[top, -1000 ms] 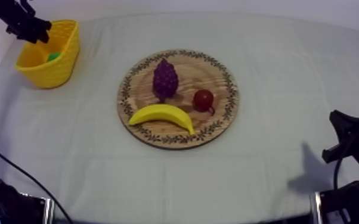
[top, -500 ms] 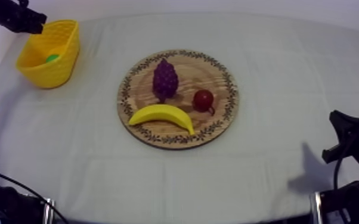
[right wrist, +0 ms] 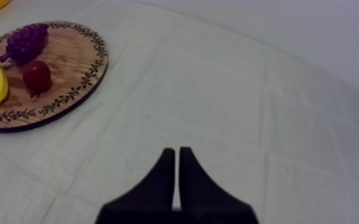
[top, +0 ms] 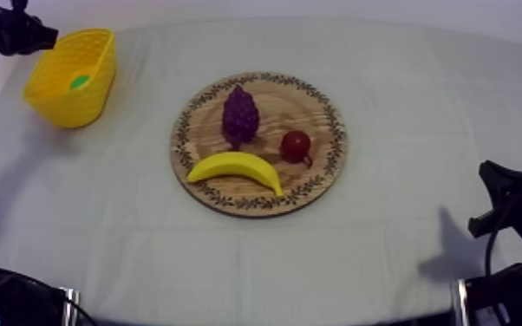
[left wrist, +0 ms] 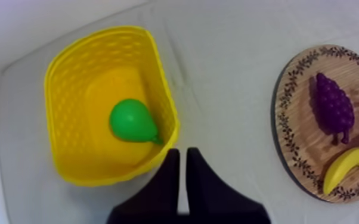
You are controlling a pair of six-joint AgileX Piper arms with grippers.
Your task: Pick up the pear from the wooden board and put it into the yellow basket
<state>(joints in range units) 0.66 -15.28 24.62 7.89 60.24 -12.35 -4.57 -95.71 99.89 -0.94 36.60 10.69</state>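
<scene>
Left end effector (left wrist: 179,155) hangs pressed together beside the yellow basket (top: 72,109), whose wall half-hides the pear (top: 79,82).

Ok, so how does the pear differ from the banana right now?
Colour: the pear is green, the banana yellow.
Shape: the pear is rounded with a narrow tip, the banana long and curved.
Place: the pear lies inside the basket, the banana on the board, near its rim.
Both are toy fruit lying on their sides.
</scene>
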